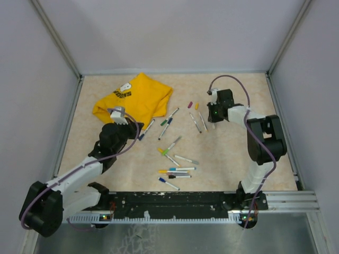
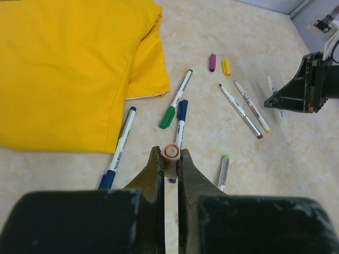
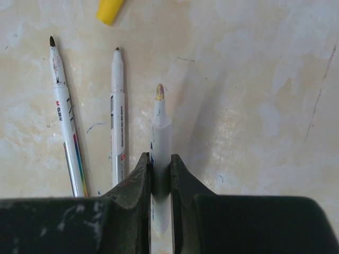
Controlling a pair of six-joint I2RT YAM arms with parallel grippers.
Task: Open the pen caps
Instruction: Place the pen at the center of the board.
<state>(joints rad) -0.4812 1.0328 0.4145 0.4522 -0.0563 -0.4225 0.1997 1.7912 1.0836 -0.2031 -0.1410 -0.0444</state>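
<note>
Inside right tool [image 3: 160,160]: uncapped pen [image 3: 160,124]; inside left tool [image 2: 170,160]: orange cap [image 2: 171,151].

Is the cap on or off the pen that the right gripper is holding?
Off. The pen in the right gripper shows its bare yellowish tip; no cap covers it.

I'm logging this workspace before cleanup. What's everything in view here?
T-shirt: one, yellow, far left of table.
pens: about a dozen, white or grey barrels, scattered mid-table.
loose caps: two, purple and yellow, beyond the pens.
held pen: one, white, yellow tip, uncapped, in right claw.
held cap: one, orange-tan, in left claw.
table: one, beige.
left claw: shut on held cap.
right claw: shut on held pen.
</note>
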